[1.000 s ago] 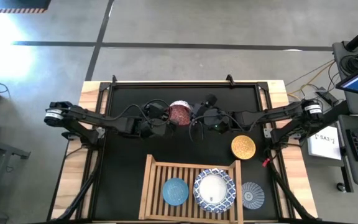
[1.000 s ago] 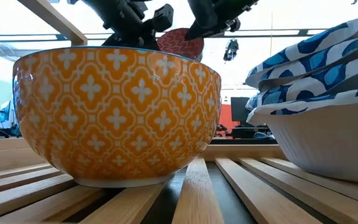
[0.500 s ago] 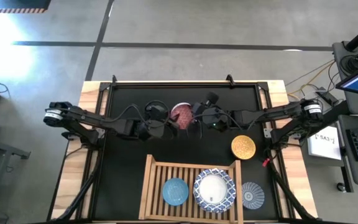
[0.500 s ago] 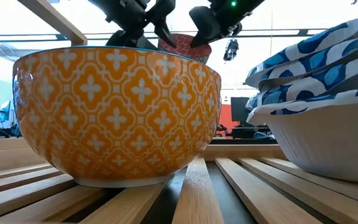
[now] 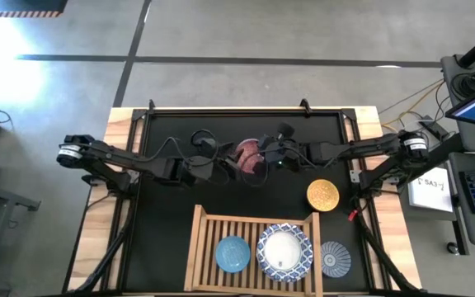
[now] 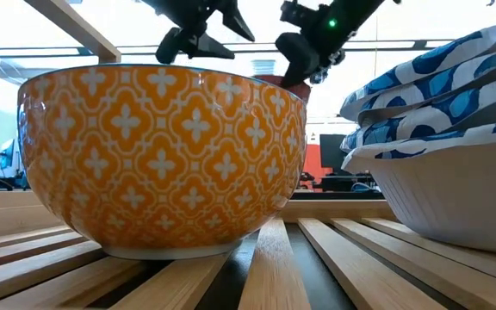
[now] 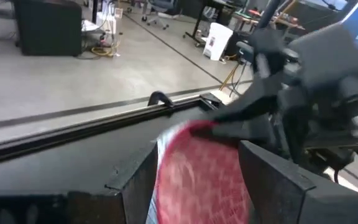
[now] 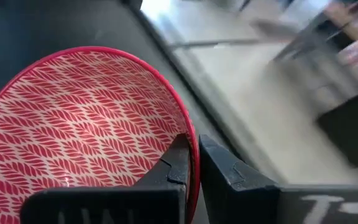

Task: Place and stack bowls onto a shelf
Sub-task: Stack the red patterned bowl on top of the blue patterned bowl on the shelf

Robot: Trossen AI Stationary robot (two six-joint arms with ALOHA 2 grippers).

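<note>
The red leaf-patterned bowl (image 5: 250,155) hangs above the middle of the black mat, between both arms. My right gripper (image 5: 264,157) is shut on its rim. My left gripper (image 5: 225,162) is open; its fingers (image 7: 138,183) stand on either side of the red bowl (image 7: 197,168), and I cannot tell whether they touch it. On the wooden shelf (image 5: 198,247) at the near edge stand a blue-lined bowl (image 5: 232,253) and a stack of white bowls with blue rims (image 5: 284,252). In the low view the first bowl (image 6: 162,164) rests by its foot on the slats. My right gripper pinches the red bowl's rim (image 8: 193,146) between its two fingers, one finger (image 8: 178,163) inside the bowl and one outside. It comes from the table's right side, slanting a little downward. The bowl is lifted clear of the mat and tilted.
A yellow bowl (image 5: 322,195) sits on the mat right of centre, and a grey-blue bowl (image 5: 335,258) sits on the mat just right of the shelf. The black mat (image 5: 171,206) has bare room on its left half.
My right gripper has shut on the red bowl's rim, and my left gripper has opened and let go of it. The bowl has shifted a little toward the table's right edge, sunk slightly and tipped more on edge.
</note>
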